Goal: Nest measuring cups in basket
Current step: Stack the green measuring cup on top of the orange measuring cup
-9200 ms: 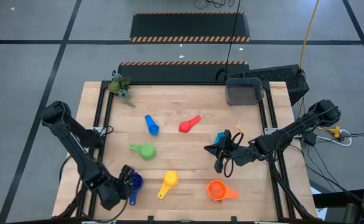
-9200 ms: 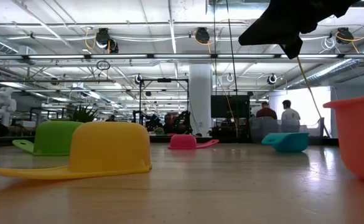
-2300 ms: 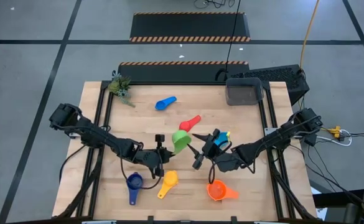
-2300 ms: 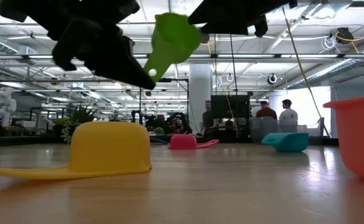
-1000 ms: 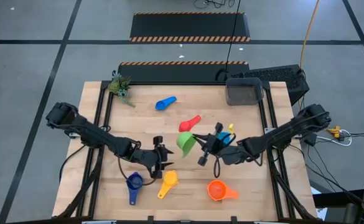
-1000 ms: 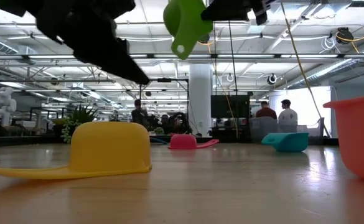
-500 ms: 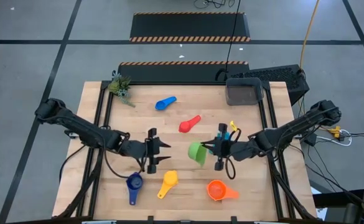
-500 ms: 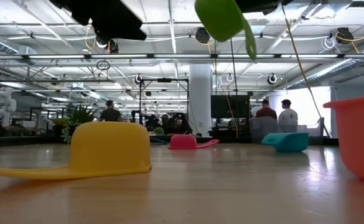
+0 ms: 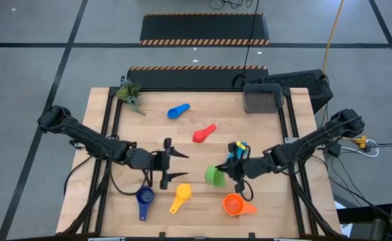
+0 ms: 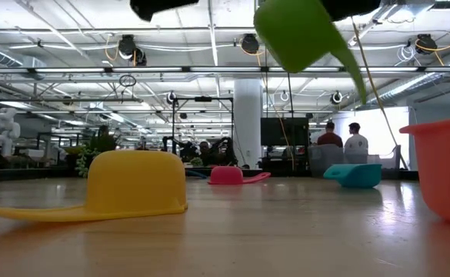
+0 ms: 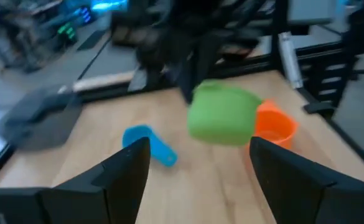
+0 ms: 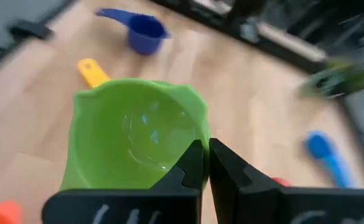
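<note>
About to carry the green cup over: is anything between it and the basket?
Nothing visible blocks it. The right pincer holds the green cup above the table; the light blue cup lies under that route, low enough to clear, to the basket.

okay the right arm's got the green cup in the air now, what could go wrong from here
1. The right gripper pinches only the rim of the green cup; such a thin hold might slip, dropping the cup.
2. The cup hangs high over bare table; a fall could make it bounce away.
3. The open left gripper sits close by, so the arms could clash if the right one swings that way.
</note>
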Robot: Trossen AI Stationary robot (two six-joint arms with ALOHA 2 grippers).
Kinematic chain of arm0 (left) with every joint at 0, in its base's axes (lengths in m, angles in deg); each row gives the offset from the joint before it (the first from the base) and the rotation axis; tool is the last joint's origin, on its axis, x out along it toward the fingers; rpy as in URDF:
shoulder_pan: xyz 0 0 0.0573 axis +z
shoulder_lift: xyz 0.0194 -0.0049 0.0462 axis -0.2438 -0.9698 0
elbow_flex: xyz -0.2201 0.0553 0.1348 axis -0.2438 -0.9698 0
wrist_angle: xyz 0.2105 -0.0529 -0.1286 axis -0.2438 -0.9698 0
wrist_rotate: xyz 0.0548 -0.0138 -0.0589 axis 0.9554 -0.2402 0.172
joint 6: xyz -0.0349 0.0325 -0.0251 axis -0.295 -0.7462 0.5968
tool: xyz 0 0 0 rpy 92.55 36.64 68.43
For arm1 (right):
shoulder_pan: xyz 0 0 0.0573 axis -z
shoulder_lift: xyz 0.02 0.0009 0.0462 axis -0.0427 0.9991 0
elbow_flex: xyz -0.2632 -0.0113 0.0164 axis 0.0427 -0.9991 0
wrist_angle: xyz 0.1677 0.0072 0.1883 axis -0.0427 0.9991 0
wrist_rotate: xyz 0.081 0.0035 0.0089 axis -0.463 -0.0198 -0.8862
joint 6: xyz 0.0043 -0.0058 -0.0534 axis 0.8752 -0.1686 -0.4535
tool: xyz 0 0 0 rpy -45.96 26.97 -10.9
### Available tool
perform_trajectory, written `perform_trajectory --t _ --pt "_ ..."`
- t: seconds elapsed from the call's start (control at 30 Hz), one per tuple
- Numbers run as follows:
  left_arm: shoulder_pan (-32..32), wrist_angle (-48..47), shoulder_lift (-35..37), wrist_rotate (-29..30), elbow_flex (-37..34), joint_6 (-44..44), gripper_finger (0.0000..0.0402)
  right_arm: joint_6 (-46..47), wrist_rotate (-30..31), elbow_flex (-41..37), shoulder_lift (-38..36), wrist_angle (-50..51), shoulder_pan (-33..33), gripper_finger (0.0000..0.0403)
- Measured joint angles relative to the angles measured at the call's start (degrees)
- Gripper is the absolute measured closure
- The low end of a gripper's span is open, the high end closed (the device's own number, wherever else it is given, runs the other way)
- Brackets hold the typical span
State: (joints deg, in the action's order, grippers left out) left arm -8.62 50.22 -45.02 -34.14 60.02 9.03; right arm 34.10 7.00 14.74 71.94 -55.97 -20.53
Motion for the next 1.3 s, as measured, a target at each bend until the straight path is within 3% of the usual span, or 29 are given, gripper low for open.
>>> perform_trajectory --t 0.27,0.47,0.7,0.97,1.3 --pt "-0.7 -12.9 -2.9 -4.0 11.9 -9.7 0.0175 11.2 -19.4 0.0 0.0 3.9 9.6 0.0403" --pt "0.5 -22.7 -11.8 -5.6 23.4 -15.3 0.0182 20.2 -34.7 0.1 0.7 4.7 17.2 0.0403" --pt "0.4 -23.2 -20.1 -4.4 28.3 -28.8 0.0168 14.8 -50.2 0.0 3.4 3.6 18.8 0.0403" --pt "-0.3 -14.4 -24.6 -1.7 28.2 -35.2 0.0204 4.6 -57.8 0.1 3.8 -2.2 17.2 0.0403" --pt "0.5 -10.4 -25.1 -5.7 28.2 -35.0 0.0252 -6.3 -58.2 0.0 3.8 -6.2 15.0 0.0403"
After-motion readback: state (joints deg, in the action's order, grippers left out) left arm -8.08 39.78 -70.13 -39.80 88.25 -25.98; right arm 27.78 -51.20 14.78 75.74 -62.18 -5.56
